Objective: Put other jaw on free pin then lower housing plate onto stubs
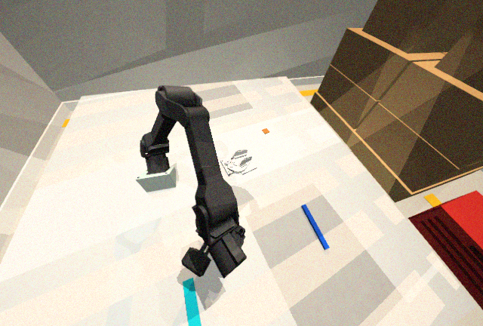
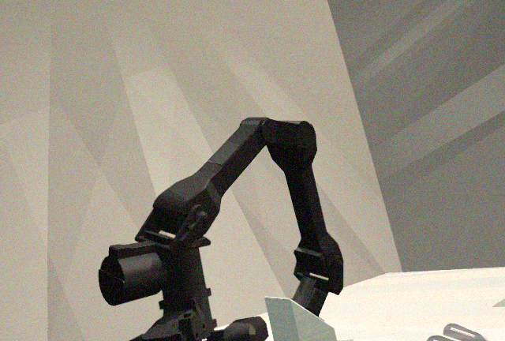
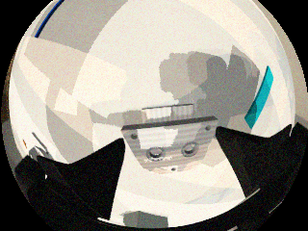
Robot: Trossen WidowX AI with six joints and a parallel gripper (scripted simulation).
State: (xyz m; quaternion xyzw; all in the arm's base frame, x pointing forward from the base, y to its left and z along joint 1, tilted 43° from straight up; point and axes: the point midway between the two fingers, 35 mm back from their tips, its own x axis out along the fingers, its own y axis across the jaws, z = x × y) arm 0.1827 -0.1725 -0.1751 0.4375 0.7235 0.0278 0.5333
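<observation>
Across the white table (image 1: 97, 139) (image 2: 428, 300) (image 3: 120, 91) we see our black arm (image 1: 206, 158) (image 2: 304, 190) bent over. Our gripper (image 1: 228, 256) (image 2: 200, 331) (image 3: 172, 138) stands wide open, holding nothing. In the wrist view, a grey plate with two round bosses (image 3: 170, 135) shows between its fingertips; we see thin grey pieces (image 1: 238, 162) (image 2: 465, 331) lying apart
</observation>
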